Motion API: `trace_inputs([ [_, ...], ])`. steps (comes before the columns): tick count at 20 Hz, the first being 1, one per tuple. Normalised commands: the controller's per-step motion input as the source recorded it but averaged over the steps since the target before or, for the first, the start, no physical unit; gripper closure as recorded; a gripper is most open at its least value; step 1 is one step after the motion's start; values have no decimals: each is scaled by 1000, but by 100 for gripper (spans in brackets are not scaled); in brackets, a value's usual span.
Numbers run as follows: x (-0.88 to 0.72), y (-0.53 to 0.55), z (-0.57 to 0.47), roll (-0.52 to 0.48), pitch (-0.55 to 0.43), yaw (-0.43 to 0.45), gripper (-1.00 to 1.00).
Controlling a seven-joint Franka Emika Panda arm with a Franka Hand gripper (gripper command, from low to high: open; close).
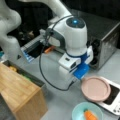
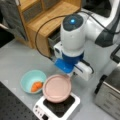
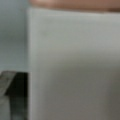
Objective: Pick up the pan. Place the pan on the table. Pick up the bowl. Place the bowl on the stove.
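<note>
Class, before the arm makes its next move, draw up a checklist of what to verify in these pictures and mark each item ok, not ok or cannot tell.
1. Pan on the stove: ok, it lies on the black top in both front views.
2. Pincer at the pan's edge: ok.
3. Pincer shut on the pan's handle: cannot tell, the arm hides it.
4. Bowl apart from the stove, on the table: ok.
5. Carrot-like item inside the bowl: ok.
</note>
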Motion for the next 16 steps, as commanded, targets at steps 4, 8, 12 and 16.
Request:
trace_inputs([
  [4,-608,-131,-30,-7,-131,152,100],
  [8,-612,-114,-70,-2,-160,136,100],
  [12,-558,-101,-96,-1,-188,147,100],
  [16,-443,-123,-103,-1,-210,163,100],
])
